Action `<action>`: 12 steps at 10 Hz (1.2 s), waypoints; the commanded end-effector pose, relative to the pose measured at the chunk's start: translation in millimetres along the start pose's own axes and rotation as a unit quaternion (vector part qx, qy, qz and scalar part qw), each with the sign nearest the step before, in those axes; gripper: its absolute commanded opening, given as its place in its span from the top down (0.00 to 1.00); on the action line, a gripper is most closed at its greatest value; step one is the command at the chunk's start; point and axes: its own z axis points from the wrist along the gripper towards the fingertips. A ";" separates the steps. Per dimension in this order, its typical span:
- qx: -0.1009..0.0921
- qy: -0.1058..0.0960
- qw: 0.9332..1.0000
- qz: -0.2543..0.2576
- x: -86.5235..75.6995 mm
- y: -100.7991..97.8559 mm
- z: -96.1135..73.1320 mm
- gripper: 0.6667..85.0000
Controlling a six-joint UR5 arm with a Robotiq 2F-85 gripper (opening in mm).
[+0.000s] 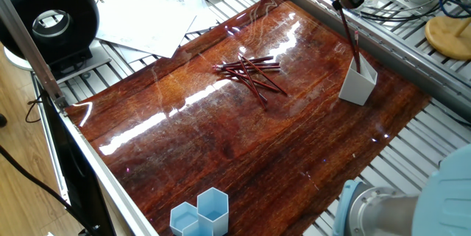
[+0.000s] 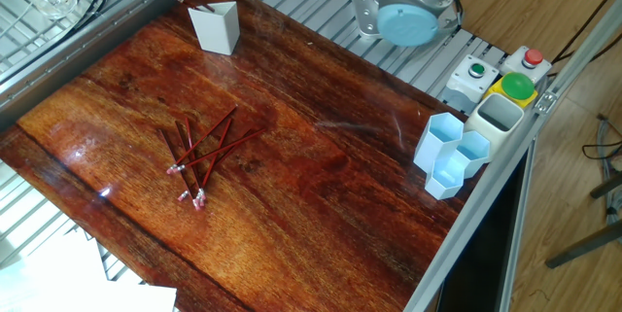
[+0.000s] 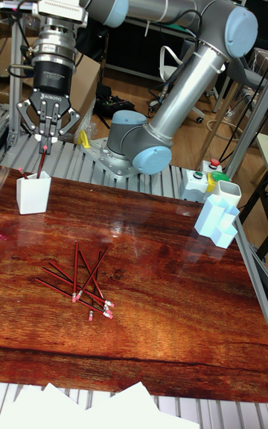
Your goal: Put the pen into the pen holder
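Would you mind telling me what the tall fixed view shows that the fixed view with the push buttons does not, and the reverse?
Only the tall fixed view shows the gripper whole, its fingers closed around the top of a pen whose lower end is in the pen holder. The view with the buttons shows, top left, just a dark bit of the gripper. Both share the pen holder, the loose pens and the blue hexagonal cups.

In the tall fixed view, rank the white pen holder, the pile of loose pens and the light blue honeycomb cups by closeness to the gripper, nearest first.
1. White pen holder: directly below the gripper, at the table's far left.
2. Pile of loose pens: on the wood, nearer the camera, left of centre.
3. Light blue honeycomb cups: at the far right edge.
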 end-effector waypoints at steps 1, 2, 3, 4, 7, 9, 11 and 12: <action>-0.006 -0.020 1.000 0.004 -0.3 -1.1 -1.1 1.00; -0.006 -0.022 1.000 0.005 0.5 -0.7 -1.2 1.00; -0.007 -0.024 1.000 0.006 1.3 0.2 -0.8 1.00; -0.009 -0.027 1.000 0.008 2.0 1.4 -0.2 1.00; -0.015 -0.033 0.999 0.016 7.9 3.0 1.7 1.00; -0.016 -0.034 0.999 0.017 11.2 2.8 2.7 1.00; -0.014 -0.036 0.999 0.017 11.0 2.5 3.1 1.00; -0.014 -0.037 0.999 0.017 10.7 2.7 3.6 1.00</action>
